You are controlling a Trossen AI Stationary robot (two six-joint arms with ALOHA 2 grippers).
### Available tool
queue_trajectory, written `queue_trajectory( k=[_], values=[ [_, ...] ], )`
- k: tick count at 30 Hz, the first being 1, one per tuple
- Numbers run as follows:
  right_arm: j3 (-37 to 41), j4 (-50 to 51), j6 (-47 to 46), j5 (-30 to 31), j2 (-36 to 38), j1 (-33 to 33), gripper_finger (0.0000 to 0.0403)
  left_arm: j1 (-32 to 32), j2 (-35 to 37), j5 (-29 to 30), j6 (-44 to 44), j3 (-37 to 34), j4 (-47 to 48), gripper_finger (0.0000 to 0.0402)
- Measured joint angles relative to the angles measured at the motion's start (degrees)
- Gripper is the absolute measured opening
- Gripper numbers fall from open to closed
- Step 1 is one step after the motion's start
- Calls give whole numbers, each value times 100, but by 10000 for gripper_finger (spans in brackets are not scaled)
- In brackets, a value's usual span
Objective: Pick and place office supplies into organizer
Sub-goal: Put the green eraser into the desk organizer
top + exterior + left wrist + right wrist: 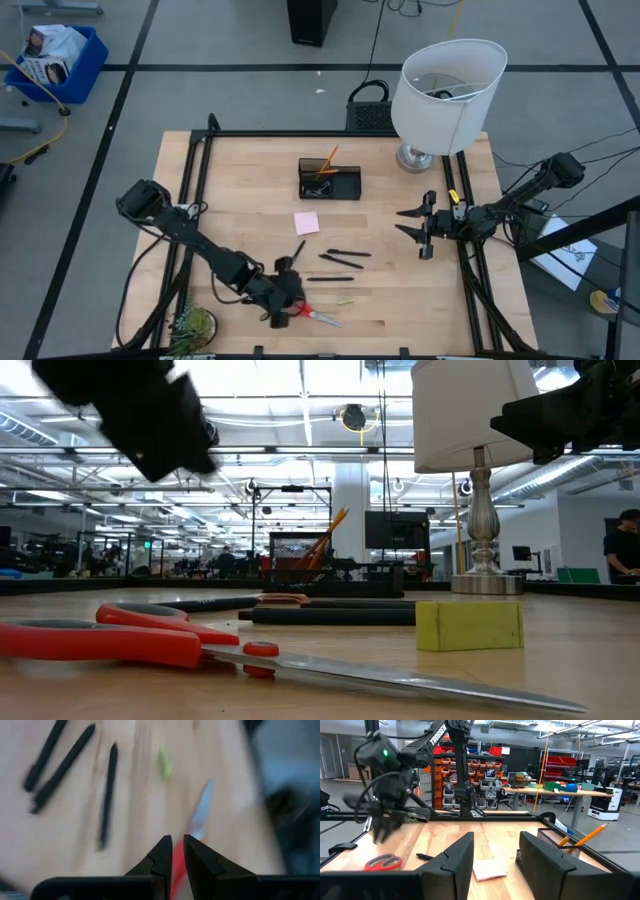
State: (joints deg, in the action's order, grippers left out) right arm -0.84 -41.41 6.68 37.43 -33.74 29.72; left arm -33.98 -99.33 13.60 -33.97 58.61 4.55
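The red-handled scissors lie flat on the table near its front edge, blades toward the right. My left gripper hovers just above their handles, fingers shut to a narrow slit with nothing between them. Three thin black pens and a small yellow-green bit lie right of it. A pink sticky-note pad lies mid-table. The black organizer stands farther back with orange pencils in it. My right gripper waits open at the right side.
A big white lampshade on a metal lamp base stands at the back right corner. A small green plant sits at the front left corner. One more black pen lies just behind my left gripper. Black frame rails run along the table's sides.
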Motion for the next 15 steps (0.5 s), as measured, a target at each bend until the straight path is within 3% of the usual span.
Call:
queue_trajectory(
  k=[4, 7, 13, 15],
  values=[
    [-2, 2, 1, 0, 0, 0, 153, 42, 97, 407, -2704, 0, -728, 51],
    [0, 2, 0, 2, 2, 2, 153, 78, 258, 771, -4735, -7, -664, 51],
    [-1, 0, 0, 0, 0, 1, 153, 41, 253, 791, -7409, -7, -459, 51],
    [-2, 0, 2, 0, 2, 2, 153, 41, 270, 844, -8712, 1, -328, 51]
  ],
)
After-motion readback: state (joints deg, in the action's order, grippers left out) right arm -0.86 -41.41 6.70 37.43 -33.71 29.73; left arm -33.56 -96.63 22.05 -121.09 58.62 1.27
